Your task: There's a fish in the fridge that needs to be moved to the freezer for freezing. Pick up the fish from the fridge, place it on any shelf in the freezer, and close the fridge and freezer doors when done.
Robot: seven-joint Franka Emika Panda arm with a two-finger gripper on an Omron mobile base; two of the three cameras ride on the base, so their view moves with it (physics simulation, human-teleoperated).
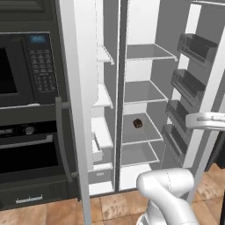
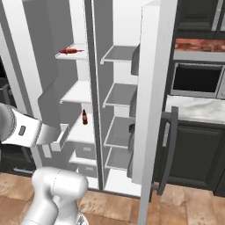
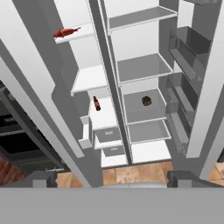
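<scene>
The tall light-grey unit stands with both doors swung open. A red fish lies on an upper white shelf of the narrow fridge, left of the centre divider. The wider freezer is on the right, and a small dark round item rests on one of its lower shelves. My gripper hangs back from the unit at about upper-shelf height. It is open, with nothing between its fingers.
A brown bottle stands on a lower fridge shelf. The fridge door juts out on the left, beside the black wall oven. The freezer door with its bins juts out on the right. A marble counter lies beyond it.
</scene>
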